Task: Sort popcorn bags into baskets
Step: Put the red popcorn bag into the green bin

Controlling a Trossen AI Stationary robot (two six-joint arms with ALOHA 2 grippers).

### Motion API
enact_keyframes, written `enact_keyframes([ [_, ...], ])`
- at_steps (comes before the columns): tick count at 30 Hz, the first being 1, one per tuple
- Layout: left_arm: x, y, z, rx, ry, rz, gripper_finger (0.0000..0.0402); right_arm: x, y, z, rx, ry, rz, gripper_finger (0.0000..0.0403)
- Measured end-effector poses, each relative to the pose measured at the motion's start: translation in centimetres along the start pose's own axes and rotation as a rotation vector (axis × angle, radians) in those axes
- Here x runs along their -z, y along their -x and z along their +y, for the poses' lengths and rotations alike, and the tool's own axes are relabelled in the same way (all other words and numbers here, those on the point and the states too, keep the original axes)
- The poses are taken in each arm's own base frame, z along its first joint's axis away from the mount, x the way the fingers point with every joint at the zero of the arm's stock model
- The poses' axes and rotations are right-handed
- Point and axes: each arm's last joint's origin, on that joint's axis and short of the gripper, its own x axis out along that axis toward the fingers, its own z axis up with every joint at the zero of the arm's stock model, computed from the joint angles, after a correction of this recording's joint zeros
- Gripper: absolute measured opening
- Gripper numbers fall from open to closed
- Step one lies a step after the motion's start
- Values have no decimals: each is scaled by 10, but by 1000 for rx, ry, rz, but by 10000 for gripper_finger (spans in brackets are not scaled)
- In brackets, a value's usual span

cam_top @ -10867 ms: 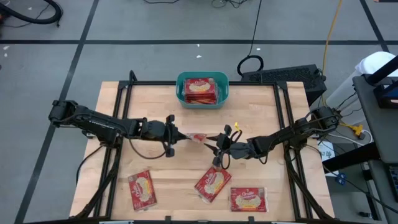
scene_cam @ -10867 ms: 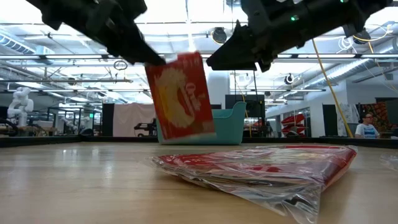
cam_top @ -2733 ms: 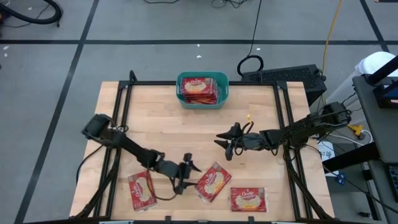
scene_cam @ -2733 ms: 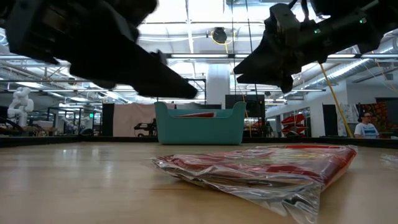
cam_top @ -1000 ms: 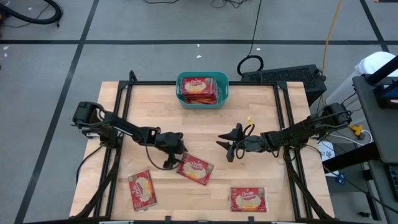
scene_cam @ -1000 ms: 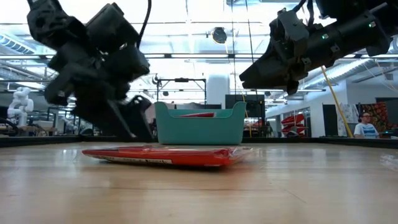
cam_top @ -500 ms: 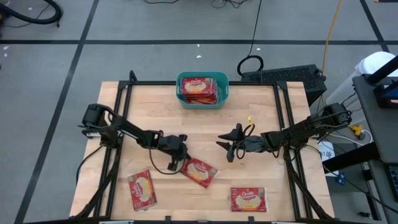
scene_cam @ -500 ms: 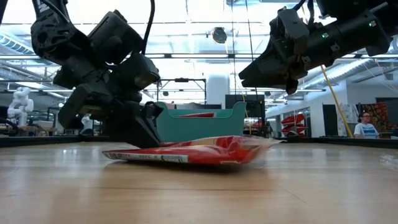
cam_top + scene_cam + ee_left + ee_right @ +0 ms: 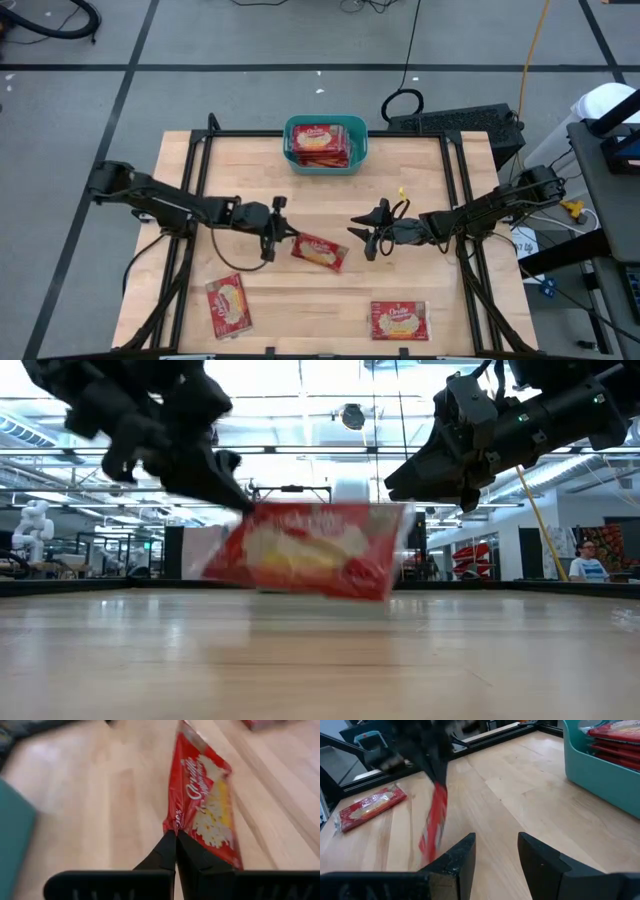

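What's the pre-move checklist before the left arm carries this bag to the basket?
1. Left gripper shut on the popcorn bag's edge: ok.
2. Bag lifted off the table, per low view: ok.
3. Grip secure for the carry: cannot tell; only a thin edge is pinched.
4. Right gripper open, empty, beside the route: ok.
5. Teal basket has room: cannot tell; bags already stacked inside.
6. Two bags left near the front edge: ok.

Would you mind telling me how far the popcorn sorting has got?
Done: several popcorn bags already lie in the teal basket. In hand: the left gripper is shut on one bag, lifted clear of the table. The right gripper hovers open mid-table. Left: two bags on the near edge.
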Motion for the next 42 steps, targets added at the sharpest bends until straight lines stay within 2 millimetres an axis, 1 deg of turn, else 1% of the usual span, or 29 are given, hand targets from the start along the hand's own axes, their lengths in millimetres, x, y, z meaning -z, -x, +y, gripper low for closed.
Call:
enact_keyframes([
  [6,-13,36,7,-92,-31,-34,3,0,0,0,0,-17,-1,141],
  [11,-17,57,10,-148,-50,-49,3,0,0,1,-7,-54,-7,141],
  [18,-20,72,13,-194,-61,-78,2,1,4,9,-47,-76,-20,141],
  [25,-26,88,23,-375,-78,-117,2,1,8,14,-8,-54,-60,141],
  [30,-32,96,35,-457,-113,-178,4,1,8,14,-6,-33,-69,141],
  [34,-35,100,49,-543,-150,-212,2,3,5,14,-1,-20,-60,141],
  [38,-35,103,69,-605,-191,-241,4,9,1,14,4,-23,-50,141],
  [42,-30,109,93,-663,-185,-271,3,16,-5,14,7,-32,-45,141],
])
